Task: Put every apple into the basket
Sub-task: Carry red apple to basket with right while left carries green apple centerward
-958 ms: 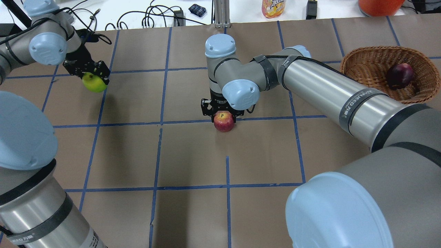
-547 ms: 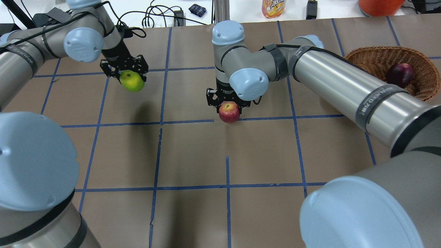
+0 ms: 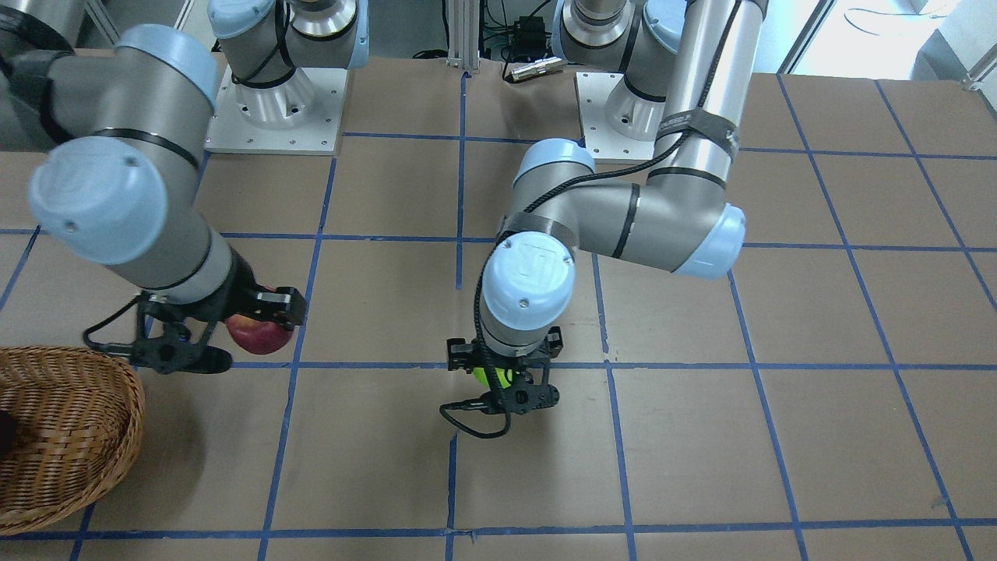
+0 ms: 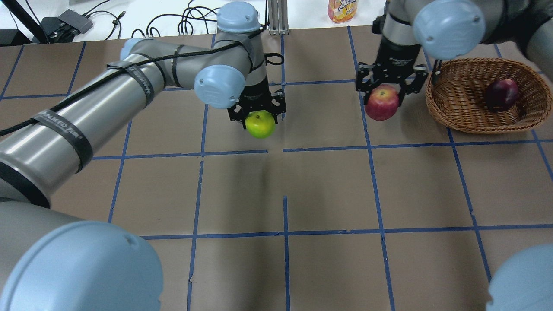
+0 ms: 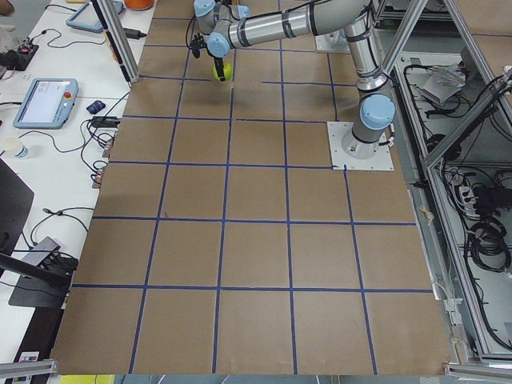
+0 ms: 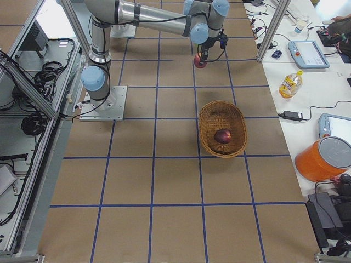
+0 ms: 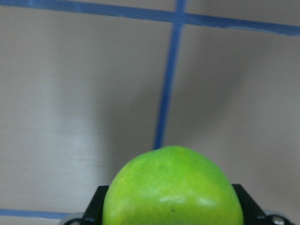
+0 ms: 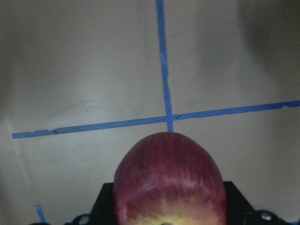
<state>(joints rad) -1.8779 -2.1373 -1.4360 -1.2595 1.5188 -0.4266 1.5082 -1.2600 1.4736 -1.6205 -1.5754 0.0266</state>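
Over brown gridded tabletop (image 4: 328,190), left gripper (image 4: 258,113) clamps round lime-green apple (image 4: 260,126) mid-frame. Right gripper (image 4: 384,88) clamps round red apple (image 4: 382,104) beside woven wicker basket (image 4: 475,128).

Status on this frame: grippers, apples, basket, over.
Left gripper shut on green apple, mid-table. Right gripper shut on red apple, short of basket. Dark apple already in basket. Nothing seen between red apple and basket.

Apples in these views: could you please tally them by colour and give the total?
Red: 2, the held red apple and the dark apple in the basket
Green: 1, the green apple
Total: 3
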